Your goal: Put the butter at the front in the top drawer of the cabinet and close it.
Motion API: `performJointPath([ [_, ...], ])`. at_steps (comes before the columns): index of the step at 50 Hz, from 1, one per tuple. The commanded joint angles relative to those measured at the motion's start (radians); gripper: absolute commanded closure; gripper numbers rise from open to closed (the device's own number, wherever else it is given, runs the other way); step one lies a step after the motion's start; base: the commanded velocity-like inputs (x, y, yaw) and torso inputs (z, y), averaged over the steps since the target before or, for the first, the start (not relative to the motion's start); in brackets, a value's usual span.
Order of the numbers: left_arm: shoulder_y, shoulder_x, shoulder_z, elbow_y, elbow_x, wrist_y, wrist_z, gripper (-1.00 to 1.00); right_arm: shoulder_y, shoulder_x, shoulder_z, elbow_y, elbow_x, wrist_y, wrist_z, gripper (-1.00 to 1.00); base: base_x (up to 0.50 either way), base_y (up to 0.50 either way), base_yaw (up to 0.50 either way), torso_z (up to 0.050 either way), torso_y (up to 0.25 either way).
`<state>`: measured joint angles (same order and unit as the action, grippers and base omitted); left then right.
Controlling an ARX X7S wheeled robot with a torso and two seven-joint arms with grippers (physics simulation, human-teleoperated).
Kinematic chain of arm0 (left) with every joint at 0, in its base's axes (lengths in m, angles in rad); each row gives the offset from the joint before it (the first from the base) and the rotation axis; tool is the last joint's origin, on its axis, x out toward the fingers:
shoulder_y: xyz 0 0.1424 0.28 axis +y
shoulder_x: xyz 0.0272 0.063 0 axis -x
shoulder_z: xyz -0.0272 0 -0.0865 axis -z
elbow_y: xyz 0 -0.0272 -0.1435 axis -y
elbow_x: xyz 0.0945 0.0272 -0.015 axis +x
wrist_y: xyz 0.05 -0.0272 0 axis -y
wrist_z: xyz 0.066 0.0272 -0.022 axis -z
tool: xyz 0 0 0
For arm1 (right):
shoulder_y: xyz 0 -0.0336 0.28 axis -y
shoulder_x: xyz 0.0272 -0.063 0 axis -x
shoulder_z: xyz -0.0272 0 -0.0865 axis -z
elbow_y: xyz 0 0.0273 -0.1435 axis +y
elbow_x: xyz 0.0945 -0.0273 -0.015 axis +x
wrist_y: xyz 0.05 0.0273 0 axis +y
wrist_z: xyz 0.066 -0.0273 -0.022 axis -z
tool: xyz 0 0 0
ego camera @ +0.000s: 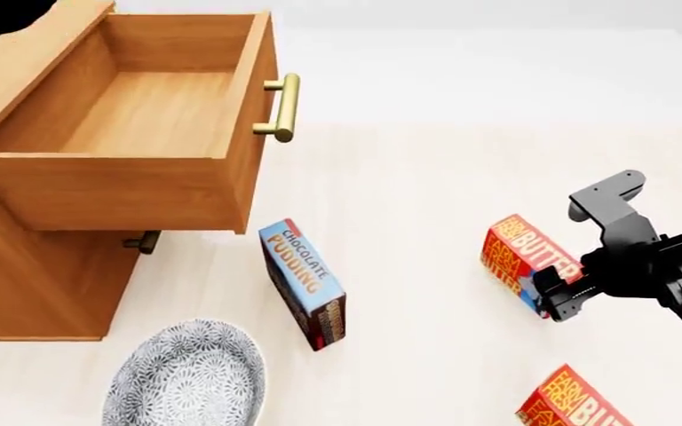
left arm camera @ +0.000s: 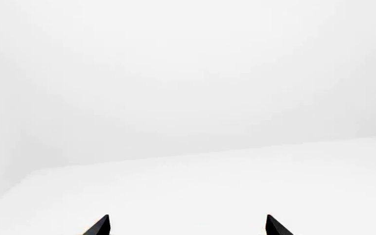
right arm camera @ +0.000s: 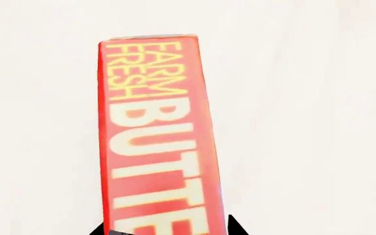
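We saw our right gripper [ego camera: 551,296] pinching the red-and-yellow butter carton [ego camera: 519,255] well apart from the light brown wooden cabinet [ego camera: 21,284] (its top drawer [ego camera: 139,124] pulled open), left gripper [left arm camera: 188,226] spread.

Light was bright, even and diffuse in all three rendered views, with no glare and only faint soft shading beneath the open light brown wooden drawer [ego camera: 128,133] and the blue-and-brown pudding box [ego camera: 305,282]. The left wrist view was nearly washed out to white. In the right wrist view the close red-and-yellow butter carton [right arm camera: 158,137] showed slightly soft, blurred lettering.
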<state>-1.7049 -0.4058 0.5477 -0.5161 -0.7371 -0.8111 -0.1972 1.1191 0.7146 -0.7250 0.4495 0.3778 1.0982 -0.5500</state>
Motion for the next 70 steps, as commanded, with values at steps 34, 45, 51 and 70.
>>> performJointPath([
  [34,0.001,0.003,-0.019,-0.008,-0.022,-0.005,-0.001,-1.0,0.128,0.033,-0.012,-0.153,0.001,0.125,-0.007,1.0,0.0,0.0,0.0,0.0,0.25],
  [45,-0.003,-0.011,0.046,-0.004,0.007,0.068,0.16,-1.0,0.276,0.098,-0.027,-0.377,-0.001,0.243,-0.021,1.0,0.0,0.0,0.0,0.0,0.023],
  [51,-0.009,-0.019,0.086,-0.003,0.03,0.103,0.242,-1.0,0.386,0.117,-0.081,-0.467,-0.025,0.273,-0.048,1.0,0.0,0.0,0.0,0.0,0.0],
  [70,-0.028,-0.035,0.184,0.003,0.097,0.163,0.38,-1.0,0.614,0.145,-0.287,-0.562,-0.172,0.18,-0.098,1.0,0.0,0.0,0.0,0.0,0.001],
])
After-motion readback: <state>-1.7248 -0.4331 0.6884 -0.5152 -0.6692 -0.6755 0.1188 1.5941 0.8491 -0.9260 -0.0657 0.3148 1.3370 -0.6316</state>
